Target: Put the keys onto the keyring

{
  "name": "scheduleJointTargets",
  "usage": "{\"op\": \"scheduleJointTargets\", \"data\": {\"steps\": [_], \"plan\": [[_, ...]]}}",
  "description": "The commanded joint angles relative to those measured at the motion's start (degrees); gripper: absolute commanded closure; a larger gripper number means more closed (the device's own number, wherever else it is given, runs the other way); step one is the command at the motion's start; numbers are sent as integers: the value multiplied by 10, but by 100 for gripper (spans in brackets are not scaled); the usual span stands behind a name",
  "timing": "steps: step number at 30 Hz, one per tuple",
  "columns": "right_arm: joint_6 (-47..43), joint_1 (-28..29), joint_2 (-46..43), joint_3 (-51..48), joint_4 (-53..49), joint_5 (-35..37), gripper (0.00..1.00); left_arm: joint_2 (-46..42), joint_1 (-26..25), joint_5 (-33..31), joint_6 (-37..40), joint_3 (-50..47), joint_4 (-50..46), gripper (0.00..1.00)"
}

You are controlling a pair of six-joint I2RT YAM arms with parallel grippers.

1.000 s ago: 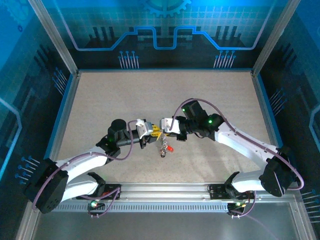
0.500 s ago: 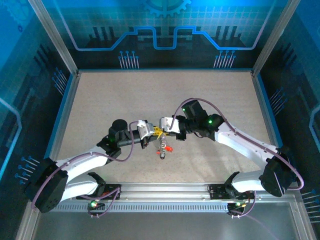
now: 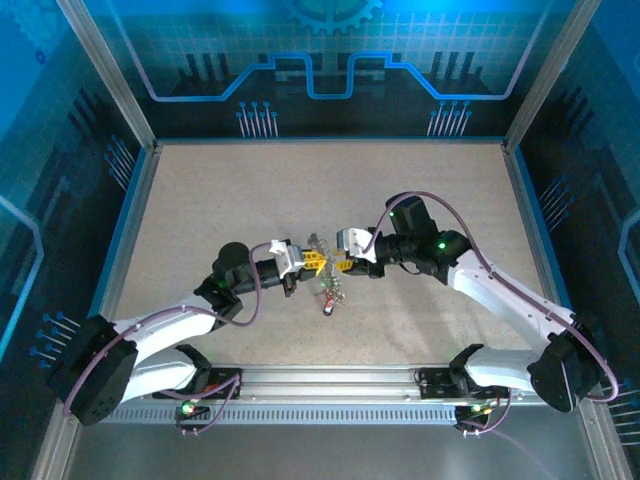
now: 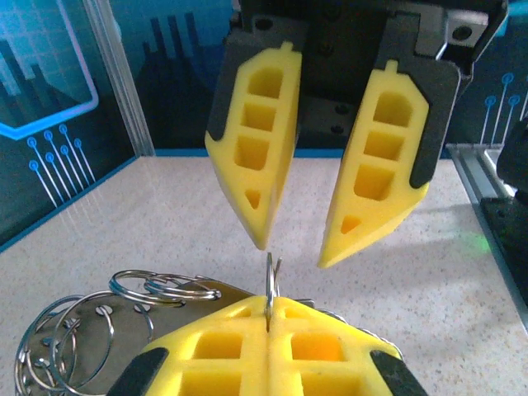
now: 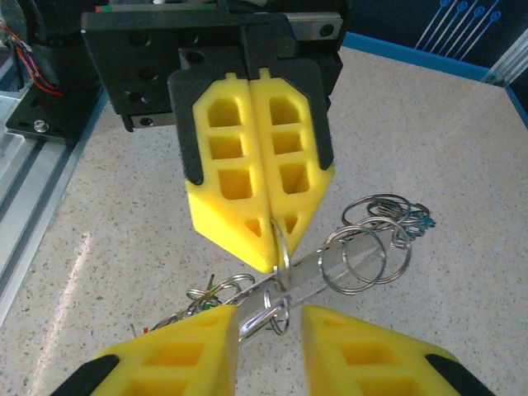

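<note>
We see the keyring [image 4: 270, 285] as a thin, grey metal loop. It is edge-on in the left wrist view, so it reads as a narrow double line rising from the seam of the yellow fingers. The left gripper [image 3: 312, 262] is pressed together on it, pinching it at the very tips. The right gripper [image 3: 341, 266] faces it just beside, tip to tip, its fingers spread with a gap between them and nothing clamped.

The keyring sits between the two grippers, near the middle of the worktop [image 3: 220, 200], somewhat toward its near edge. Below it trails a tangle of silver split rings [image 5: 363, 256] and a clear tag [image 5: 318, 272].

The keys [image 3: 331, 295] are too small for us to separate. We make out a red head at the near end of the bundle and slivers of green and blue among the rings. Most of the keyring's hoop is hidden by the fingers. The bundle hangs above the worktop.

The keyring stands upright, its plane in line with the seam of the left fingers. The bundle's long axis runs from the grippers toward the worktop's near edge.
</note>
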Motion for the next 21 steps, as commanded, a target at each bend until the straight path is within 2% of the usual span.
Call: {"op": "scheduleJointTargets", "data": {"steps": [1,9,14,21], "plan": [[0,-5,-8,-10,19,-24,77,8,4,31,-32,-4,84,100],[7,-5,3,-9,48,-21,79,39,6,56,-62,-3,142,100],[4,-5,8,-2,44,-31,83,59,6,56,-75,-8,181,100],[2,-5,3,-15,51,-15,80,81,6,49,-83,-12,220,100]]}}
